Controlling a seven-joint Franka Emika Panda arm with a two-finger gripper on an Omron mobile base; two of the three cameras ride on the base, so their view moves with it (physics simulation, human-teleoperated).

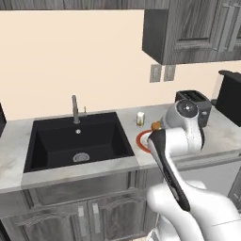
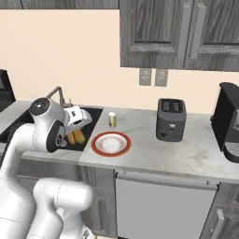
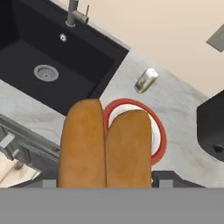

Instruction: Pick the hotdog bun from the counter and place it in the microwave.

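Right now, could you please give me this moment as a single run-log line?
phase: carry | gripper: shut on hotdog bun | bun: lifted, above red-rimmed plate and counter | microwave: bun not yet placed

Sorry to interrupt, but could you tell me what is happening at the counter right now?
The white arm is holding the hotdog bun in its gripper, lifted above the counter near the sink. In the hand view the bun hangs over the red-rimmed plate. A small jar and a black toaster stand further along. The bun has been picked up but not yet delivered.
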